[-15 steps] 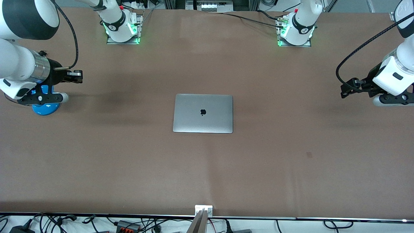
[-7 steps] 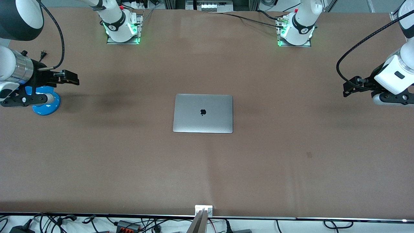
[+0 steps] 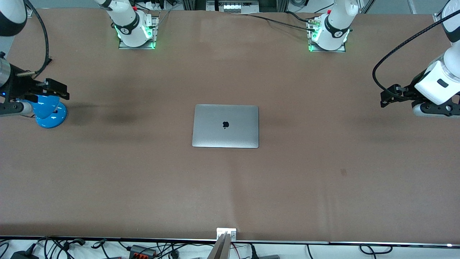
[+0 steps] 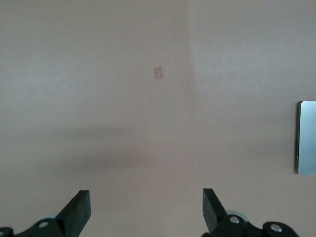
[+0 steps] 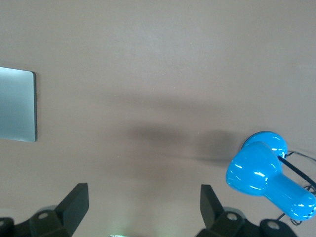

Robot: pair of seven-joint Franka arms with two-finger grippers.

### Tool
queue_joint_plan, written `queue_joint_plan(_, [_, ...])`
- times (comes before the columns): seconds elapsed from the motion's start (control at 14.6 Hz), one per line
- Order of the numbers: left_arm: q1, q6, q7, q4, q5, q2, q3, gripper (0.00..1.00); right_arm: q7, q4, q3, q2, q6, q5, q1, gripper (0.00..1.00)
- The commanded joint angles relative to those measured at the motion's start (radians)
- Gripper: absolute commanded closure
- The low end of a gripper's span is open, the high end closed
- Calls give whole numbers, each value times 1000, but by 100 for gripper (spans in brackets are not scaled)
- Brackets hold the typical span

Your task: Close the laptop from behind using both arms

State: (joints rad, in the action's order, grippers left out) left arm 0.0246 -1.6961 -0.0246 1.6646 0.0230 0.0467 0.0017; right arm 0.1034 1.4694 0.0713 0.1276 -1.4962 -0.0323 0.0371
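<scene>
Slim silver-grey metal laptop (image 3: 225, 126) w/ black apple logo lies lid-up shut, mid brown table (image 3: 143, 180), unmoved vs 1 s ago. Right black two-finger gripper (image 3: 10, 108) has retreated further toward its table end, now over blue desk lamp (image 3: 48, 109); fingers (image 5: 74, 205) spread wide, holding nothing. Left black gripper (image 3: 435, 109) barely shifted, over bare table at its end; fingers (image 4: 76, 210) wide apart, empty.

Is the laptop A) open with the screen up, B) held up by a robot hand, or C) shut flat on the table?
C: the laptop lies shut flat on the table, its lid logo facing up, with nothing touching it.
</scene>
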Motion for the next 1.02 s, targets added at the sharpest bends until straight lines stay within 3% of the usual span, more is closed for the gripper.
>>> queue_joint_plan(0.0, [-11,12,-24,3,-28,-16,-6,0,1,91,41,-74,-39,-24,29,0])
queue_joint_plan(0.96, [-12,13,-26,3,-28,-16,-6,0,-7,175,47,-117,-138,-12,122,0])
